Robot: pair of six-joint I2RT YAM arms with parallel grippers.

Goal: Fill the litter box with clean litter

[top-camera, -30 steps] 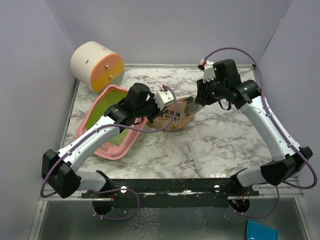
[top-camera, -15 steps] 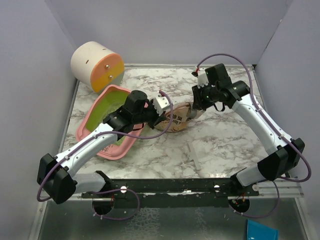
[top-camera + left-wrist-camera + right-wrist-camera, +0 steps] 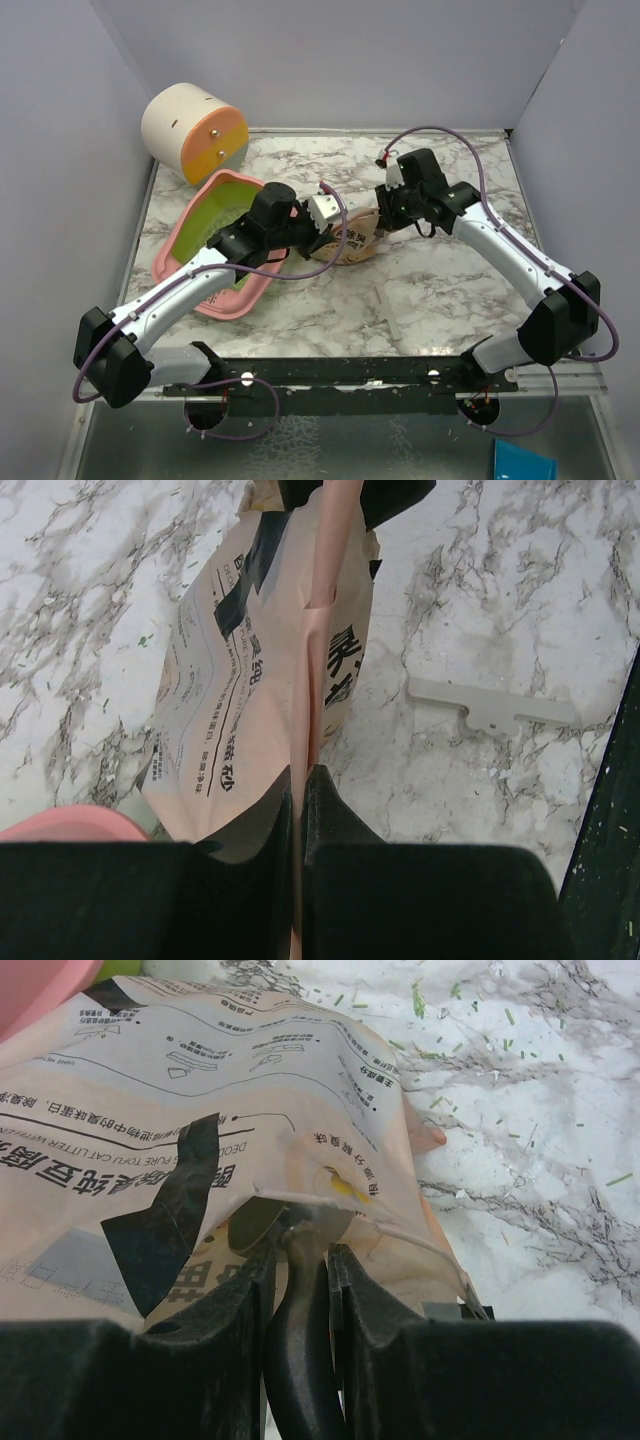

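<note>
The pink litter box (image 3: 200,262) with its lime-green bottom lies at the left, partly under my left arm; its rim shows in the left wrist view (image 3: 60,822). The tan paper bag (image 3: 352,243) lies on the marble just right of it. My left gripper (image 3: 322,222) (image 3: 300,772) is shut on a folded edge of the bag (image 3: 260,660). My right gripper (image 3: 385,215) (image 3: 298,1245) is shut on a dark handle (image 3: 300,1300) that runs into the bag's open mouth (image 3: 200,1090). Only stray green granules of clean litter (image 3: 480,1010) show on the marble; the bulk is hidden.
A cream-and-orange cylinder (image 3: 195,132) stands at the back left, beyond the litter box. A flat grey plastic piece (image 3: 490,705) lies on the marble near the bag. Purple walls close in the left, back and right. A blue object (image 3: 524,462) sits below the table's front edge.
My right arm has swung left and down, bringing its gripper onto the bag's mouth. My left gripper has shifted slightly, and the bag with it.
</note>
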